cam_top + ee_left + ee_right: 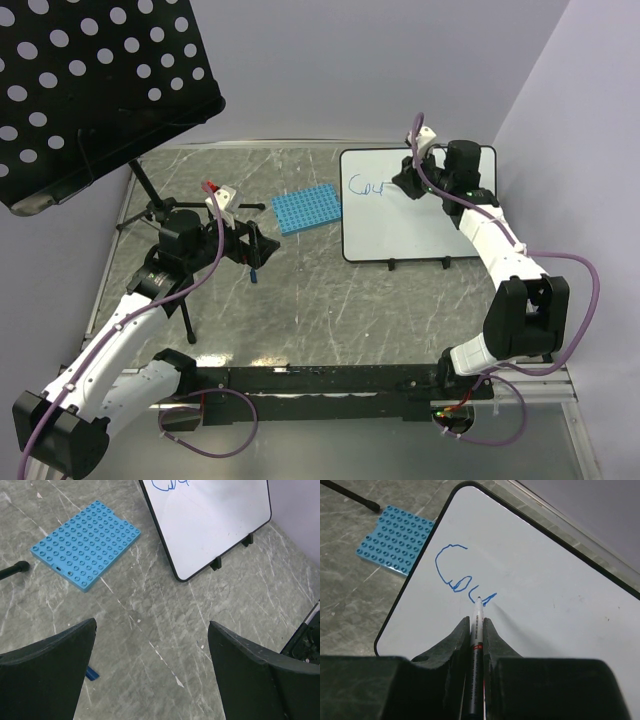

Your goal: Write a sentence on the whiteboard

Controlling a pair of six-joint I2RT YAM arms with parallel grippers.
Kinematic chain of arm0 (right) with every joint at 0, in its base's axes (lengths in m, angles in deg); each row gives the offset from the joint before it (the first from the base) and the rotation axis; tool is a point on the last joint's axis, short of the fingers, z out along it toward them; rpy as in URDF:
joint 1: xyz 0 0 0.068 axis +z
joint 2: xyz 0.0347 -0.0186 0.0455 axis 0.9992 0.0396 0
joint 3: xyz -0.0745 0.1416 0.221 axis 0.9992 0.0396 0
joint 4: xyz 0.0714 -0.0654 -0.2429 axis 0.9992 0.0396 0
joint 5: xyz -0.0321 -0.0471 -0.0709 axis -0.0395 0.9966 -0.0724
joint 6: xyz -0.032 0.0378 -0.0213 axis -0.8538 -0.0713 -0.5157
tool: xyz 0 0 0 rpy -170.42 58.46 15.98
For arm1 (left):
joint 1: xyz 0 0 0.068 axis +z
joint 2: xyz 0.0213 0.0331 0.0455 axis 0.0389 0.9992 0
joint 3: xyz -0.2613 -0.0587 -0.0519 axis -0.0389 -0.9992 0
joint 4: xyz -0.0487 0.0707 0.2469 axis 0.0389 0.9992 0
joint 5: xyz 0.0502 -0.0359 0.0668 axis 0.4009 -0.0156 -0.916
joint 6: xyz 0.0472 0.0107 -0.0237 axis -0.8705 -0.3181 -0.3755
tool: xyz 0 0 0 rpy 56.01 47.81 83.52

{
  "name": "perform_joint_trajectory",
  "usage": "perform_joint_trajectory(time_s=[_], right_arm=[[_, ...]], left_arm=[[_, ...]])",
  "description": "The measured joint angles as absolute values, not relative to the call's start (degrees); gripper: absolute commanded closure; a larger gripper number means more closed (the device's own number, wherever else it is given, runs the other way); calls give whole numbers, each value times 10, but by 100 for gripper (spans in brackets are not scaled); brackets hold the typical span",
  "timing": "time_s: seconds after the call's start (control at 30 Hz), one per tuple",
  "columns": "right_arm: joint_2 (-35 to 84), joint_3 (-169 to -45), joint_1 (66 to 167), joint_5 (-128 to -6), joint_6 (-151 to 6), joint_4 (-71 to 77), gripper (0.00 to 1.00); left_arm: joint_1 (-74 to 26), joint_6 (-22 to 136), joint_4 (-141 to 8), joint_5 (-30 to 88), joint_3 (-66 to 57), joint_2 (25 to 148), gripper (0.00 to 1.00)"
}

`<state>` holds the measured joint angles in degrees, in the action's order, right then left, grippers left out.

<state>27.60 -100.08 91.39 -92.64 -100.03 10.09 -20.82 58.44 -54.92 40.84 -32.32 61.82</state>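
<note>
One glossy whiteboard, rounded corners; three blue cursive letters. Right tool clamped on one slim marker. Left tool spread wide, empty, above marbled worktop.

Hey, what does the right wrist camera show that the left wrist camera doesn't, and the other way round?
Only the right wrist: the right gripper shut on a marker, its tip on the blue writing, which reads roughly "Cou". Only the left wrist: the open left gripper, black feet under the whiteboard, and a small blue piece lying near one finger. Both: the whiteboard, the blue studded plate and the marbled table; the left wrist catches only the writing's lower edge.
</note>
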Motion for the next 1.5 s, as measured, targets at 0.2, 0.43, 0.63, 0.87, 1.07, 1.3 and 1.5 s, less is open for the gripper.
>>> perform_joint_trajectory(time_s=[0.2, 0.43, 0.63, 0.87, 1.07, 1.3, 1.5], right_arm=[[276, -1001, 929, -906, -1016, 93, 100], [277, -1001, 932, -867, -1024, 85, 100], [285, -1001, 932, -850, -1026, 80, 100], [309, -1001, 936, -845, -1028, 79, 100], [318, -1001, 938, -839, -1028, 79, 100], [318, -1001, 939, -839, -1028, 79, 100], [318, -1001, 939, -840, -1031, 80, 100]], left_arm=[[-208, 584, -549, 408, -323, 618, 3], [-208, 584, -549, 408, -323, 618, 3], [-208, 584, -549, 408, -323, 618, 3], [-208, 584, -549, 408, -323, 618, 3], [-208, 584, -549, 408, -323, 618, 3], [-208, 584, -549, 408, -323, 618, 3], [-208, 584, -549, 408, -323, 618, 3]])
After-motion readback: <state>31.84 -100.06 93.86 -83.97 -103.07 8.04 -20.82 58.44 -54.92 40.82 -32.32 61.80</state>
